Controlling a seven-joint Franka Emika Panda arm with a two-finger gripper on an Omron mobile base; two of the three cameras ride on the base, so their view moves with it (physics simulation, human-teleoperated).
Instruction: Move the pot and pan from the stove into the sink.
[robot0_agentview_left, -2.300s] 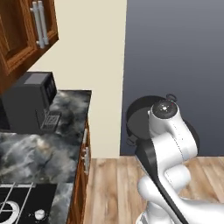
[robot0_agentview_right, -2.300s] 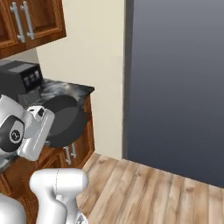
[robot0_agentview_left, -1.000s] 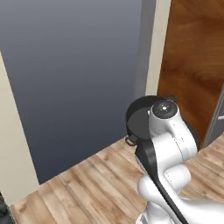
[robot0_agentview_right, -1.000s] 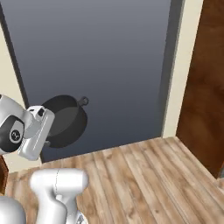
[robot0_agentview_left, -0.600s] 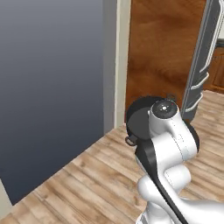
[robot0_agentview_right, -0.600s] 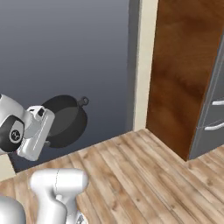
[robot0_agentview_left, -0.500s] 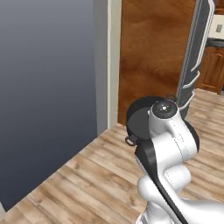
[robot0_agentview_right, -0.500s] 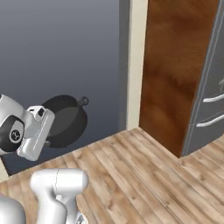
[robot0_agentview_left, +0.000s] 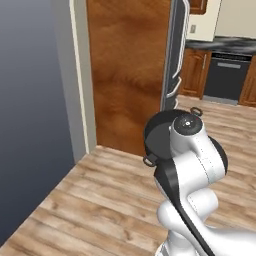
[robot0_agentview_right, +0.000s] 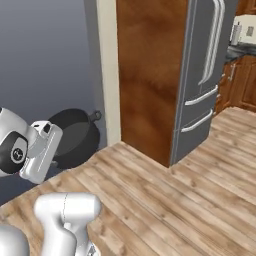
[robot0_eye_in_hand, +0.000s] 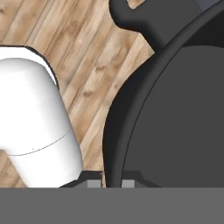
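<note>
The pot (robot0_agentview_left: 159, 134) is a round dark vessel with small loop handles, held in the air above the wooden floor, tipped on its side. In the right base view the pot (robot0_agentview_right: 76, 133) hangs just right of my white hand, one loop handle pointing up. My gripper (robot0_eye_in_hand: 109, 183) is shut on the pot (robot0_eye_in_hand: 175, 109) at its rim, one fingertip on each side of the wall. The pan, the stove and the sink are out of view.
A grey wall (robot0_agentview_left: 30, 100) stands at the left, a tall wooden panel (robot0_agentview_left: 130, 75) beside it, then a steel fridge (robot0_agentview_right: 205, 75). Farther back are a dark dishwasher (robot0_agentview_left: 225, 80) and wooden cabinets. Wooden floor (robot0_agentview_right: 175, 200) lies open ahead.
The whole picture has swept sideways as the base turns: the grey wall slid left, and the wooden panel, fridge and far kitchen came into view. The pot stays held in the same grip.
</note>
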